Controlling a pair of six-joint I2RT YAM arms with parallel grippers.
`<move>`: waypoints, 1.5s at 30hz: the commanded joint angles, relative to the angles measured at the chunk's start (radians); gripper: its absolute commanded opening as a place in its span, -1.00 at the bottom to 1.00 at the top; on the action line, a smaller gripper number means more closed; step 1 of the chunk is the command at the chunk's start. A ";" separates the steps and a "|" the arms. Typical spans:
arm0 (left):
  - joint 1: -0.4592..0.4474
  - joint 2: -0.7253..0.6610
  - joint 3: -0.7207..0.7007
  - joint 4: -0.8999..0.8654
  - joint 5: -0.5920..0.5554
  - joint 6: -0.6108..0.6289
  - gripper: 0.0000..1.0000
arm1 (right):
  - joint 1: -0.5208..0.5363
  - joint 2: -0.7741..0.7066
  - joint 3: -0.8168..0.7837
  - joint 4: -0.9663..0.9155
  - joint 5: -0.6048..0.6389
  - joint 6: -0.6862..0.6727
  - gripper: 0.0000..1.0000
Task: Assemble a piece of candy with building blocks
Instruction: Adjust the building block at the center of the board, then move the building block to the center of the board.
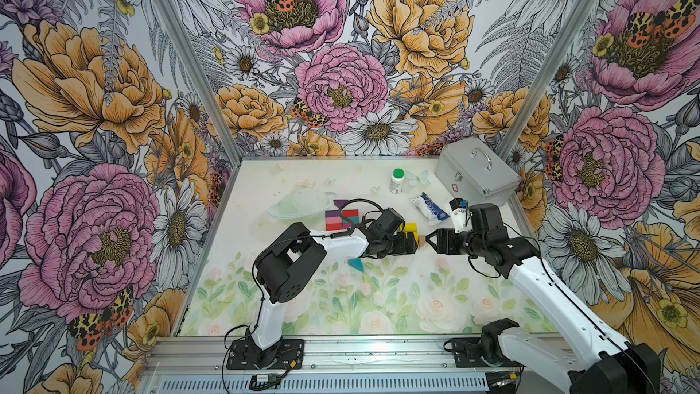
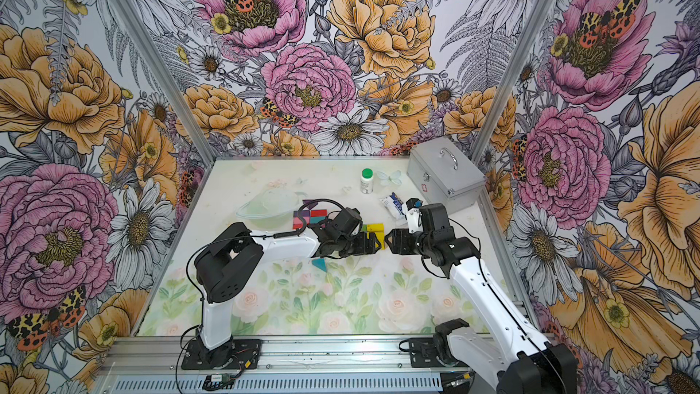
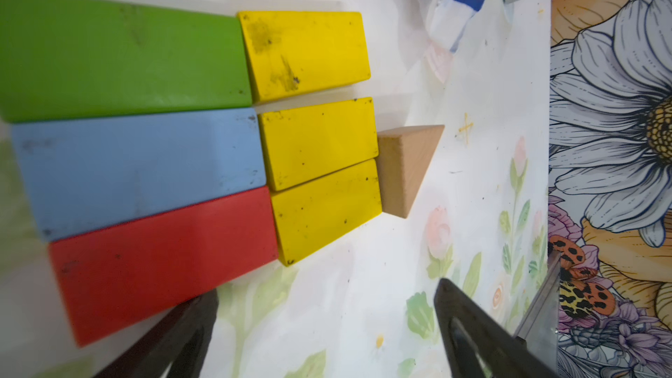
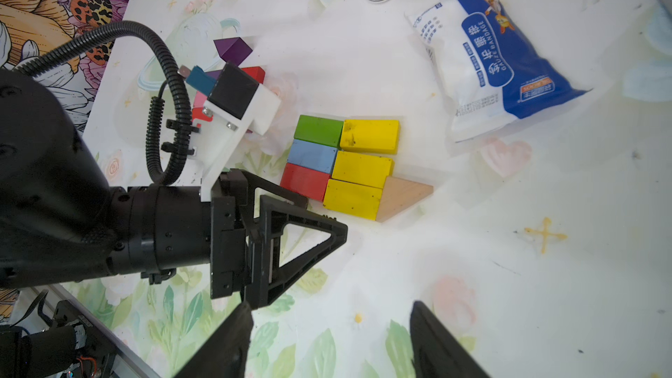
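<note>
In the left wrist view a flat patch of building blocks lies on the mat: green (image 3: 120, 56), light blue (image 3: 138, 169) and red (image 3: 163, 260) long blocks side by side, three yellow blocks (image 3: 320, 140) at their ends, and a tan triangle (image 3: 403, 169) touching the yellow ones. My left gripper (image 3: 327, 303) hangs open beside the red block, holding nothing. My right gripper (image 4: 331, 318) is open and empty too, facing the left gripper (image 1: 412, 243) across the patch. A second cluster of pink, purple, red and teal blocks (image 1: 339, 217) lies further left. A teal triangle (image 1: 356, 264) lies alone.
A white bottle with a green cap (image 1: 397, 181) and a blue-and-white packet (image 1: 430, 206) lie behind the blocks. A metal case (image 1: 477, 172) stands at the back right corner. A clear plastic dish (image 1: 299, 202) rests left of the second cluster.
</note>
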 commanded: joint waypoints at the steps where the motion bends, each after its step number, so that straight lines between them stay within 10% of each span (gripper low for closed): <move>1: 0.008 0.035 -0.009 -0.006 0.024 -0.016 0.87 | 0.000 0.011 -0.006 0.000 0.020 -0.014 0.39; 28: 0.159 -0.478 -0.309 -0.053 0.080 0.069 0.88 | 0.095 0.280 0.091 0.114 0.086 0.002 0.37; 45: 0.265 -0.435 -0.327 0.014 0.202 0.140 0.88 | 0.091 0.591 0.298 -0.029 0.313 -0.120 0.19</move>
